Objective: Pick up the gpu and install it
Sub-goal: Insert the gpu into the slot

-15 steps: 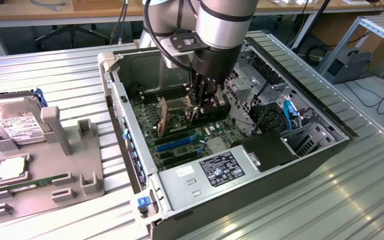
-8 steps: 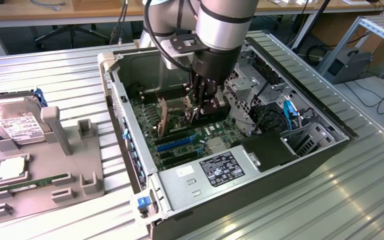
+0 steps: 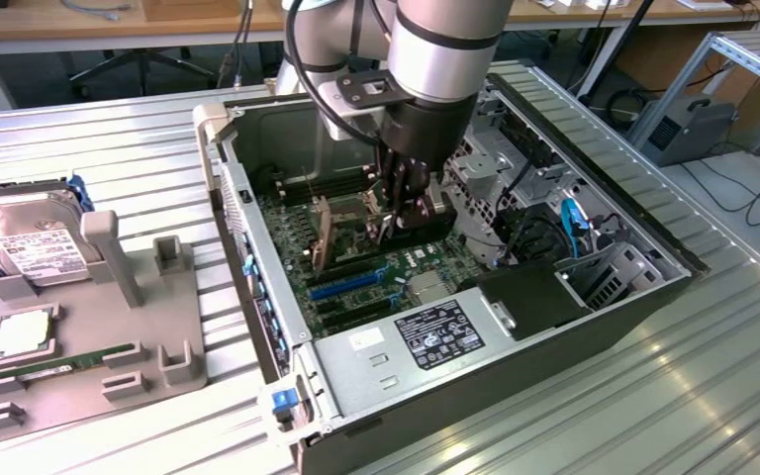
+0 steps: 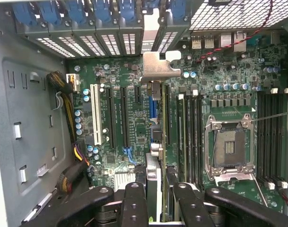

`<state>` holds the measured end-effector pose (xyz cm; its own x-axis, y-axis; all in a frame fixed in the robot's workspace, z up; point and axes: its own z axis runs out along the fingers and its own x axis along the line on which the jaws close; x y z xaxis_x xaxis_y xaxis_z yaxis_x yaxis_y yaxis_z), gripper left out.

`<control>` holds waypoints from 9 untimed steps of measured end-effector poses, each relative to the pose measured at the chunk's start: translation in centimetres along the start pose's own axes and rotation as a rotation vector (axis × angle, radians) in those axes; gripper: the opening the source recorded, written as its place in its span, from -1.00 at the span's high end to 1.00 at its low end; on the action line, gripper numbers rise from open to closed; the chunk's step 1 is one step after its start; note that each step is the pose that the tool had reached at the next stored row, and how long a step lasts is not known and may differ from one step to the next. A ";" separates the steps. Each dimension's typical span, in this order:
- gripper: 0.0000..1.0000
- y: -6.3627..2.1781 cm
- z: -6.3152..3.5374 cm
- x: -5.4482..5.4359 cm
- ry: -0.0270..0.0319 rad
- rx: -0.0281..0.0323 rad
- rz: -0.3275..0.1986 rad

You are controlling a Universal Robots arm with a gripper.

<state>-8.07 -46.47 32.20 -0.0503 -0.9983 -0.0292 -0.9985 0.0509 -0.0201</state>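
Observation:
My gripper (image 3: 400, 230) reaches down into the open computer case (image 3: 241, 188), shut on the gpu (image 3: 416, 210). In the wrist view the gpu (image 4: 154, 163) stands edge-on between the two black fingers (image 4: 134, 201) of the gripper (image 4: 158, 191). It sits over the motherboard (image 4: 134, 123), in line with the slots beside a long blue slot (image 4: 152, 111). Its silver end bracket (image 4: 158, 68) points at the rear slot openings with blue clips (image 4: 91, 14). Whether the card's edge sits in a slot I cannot tell.
To one side of the card lies the bare CPU socket (image 4: 229, 146), to the other a white slot (image 4: 95, 113). The power supply (image 3: 420, 341) and drive cage (image 3: 499, 168) crowd the case. At the exterior view's left, a grey fixture (image 3: 110, 267) holds a hard drive (image 3: 31, 247) and a green memory stick (image 3: 70, 361).

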 end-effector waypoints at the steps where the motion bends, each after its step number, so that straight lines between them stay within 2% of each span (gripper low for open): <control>1: 0.47 0.00 0.02 0.0 0.0000 0.0000 0.000; 9: 0.47 0.00 0.18 0.1 0.0001 0.0000 0.000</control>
<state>-8.07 -46.55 32.01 -0.0503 -0.9983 -0.0291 -0.9985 0.0509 -0.0201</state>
